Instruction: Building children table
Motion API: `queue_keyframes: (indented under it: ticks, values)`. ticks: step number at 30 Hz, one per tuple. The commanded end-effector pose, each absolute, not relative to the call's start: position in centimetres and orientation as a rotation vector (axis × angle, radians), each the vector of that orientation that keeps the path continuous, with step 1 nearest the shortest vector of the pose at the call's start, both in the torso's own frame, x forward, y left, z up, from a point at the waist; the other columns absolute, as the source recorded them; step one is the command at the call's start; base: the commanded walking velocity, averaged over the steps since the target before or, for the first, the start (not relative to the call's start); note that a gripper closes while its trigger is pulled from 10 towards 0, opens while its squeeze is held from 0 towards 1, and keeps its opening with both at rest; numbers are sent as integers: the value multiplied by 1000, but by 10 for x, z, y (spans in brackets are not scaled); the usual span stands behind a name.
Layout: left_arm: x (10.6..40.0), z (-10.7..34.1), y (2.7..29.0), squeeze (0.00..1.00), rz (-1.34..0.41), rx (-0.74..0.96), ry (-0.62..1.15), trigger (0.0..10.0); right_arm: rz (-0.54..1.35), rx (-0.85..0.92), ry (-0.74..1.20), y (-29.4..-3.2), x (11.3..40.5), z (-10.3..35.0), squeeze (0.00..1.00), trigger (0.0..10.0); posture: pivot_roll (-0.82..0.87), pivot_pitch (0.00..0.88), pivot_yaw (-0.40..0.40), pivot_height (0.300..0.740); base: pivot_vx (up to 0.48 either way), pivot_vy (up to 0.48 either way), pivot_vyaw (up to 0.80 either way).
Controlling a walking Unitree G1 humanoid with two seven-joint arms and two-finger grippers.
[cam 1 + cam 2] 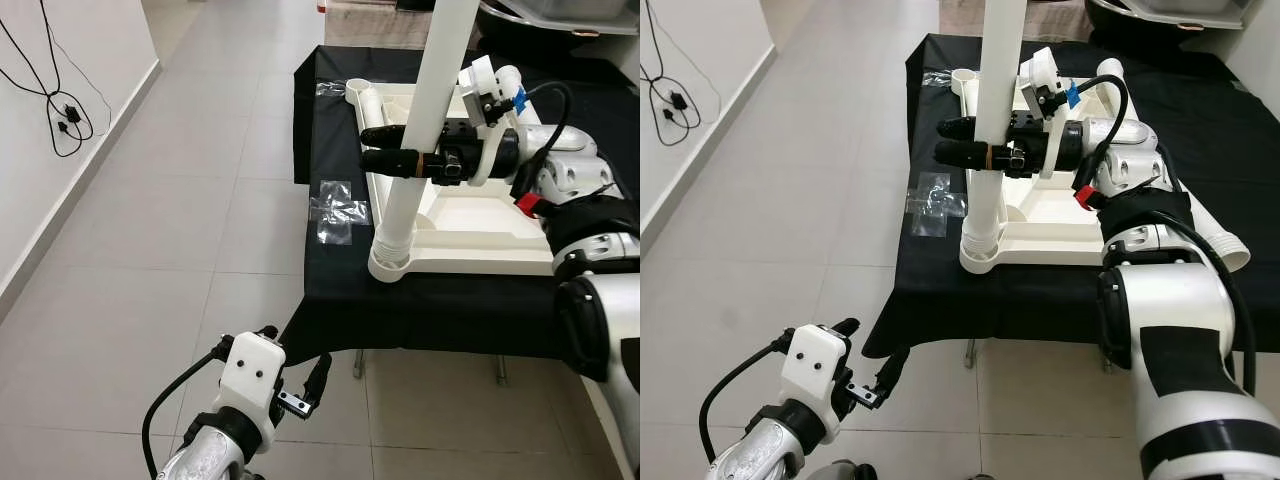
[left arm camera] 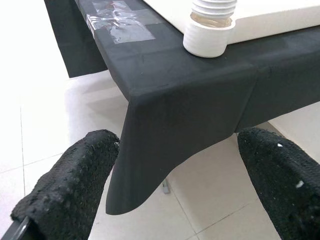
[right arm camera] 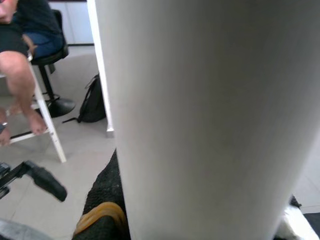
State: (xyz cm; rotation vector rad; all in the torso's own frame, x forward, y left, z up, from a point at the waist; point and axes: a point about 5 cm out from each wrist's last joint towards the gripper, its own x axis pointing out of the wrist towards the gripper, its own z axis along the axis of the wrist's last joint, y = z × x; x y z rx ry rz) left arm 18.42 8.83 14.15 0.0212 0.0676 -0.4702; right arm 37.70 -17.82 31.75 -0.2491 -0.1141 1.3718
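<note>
Right gripper is clamped mid-shaft on the leg standing in the tabletop's corner socket, and I'd guess it's light, stiff, slick plastic, so grip low; left gripper hangs open.

white table leg | black cloth | pale grey floor tiles

The white table leg runs off the top edge in both eye views, so its upper end is cut off. It hides part of the right gripper closed around it. In the right wrist view a seated person is cut by the edge. The black cloth hides whatever it drapes over.
</note>
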Motion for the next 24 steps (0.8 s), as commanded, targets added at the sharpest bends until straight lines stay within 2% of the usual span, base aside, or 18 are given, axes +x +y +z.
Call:
queue_keyframes:
  ticks: [1, 13, 24]
  values:
    - [183, 138, 90, 0, -469, 28, 93, 10000, 1412, -273, -98, -177, 375, 314, 0, 10000, 78, 176, -74, 740, 0, 0, 0]
    - [181, 138, 92, 0, -464, 36, 91, 10000, 1431, -294, -82, -169, 376, 302, 0, 10000, 91, 186, -73, 740, 0, 0, 0]
    - [177, 137, 95, 0, -471, 39, 107, 10000, 1359, -327, -85, -177, 379, 311, 0, 10000, 95, 185, -69, 740, 0, 0, 0]
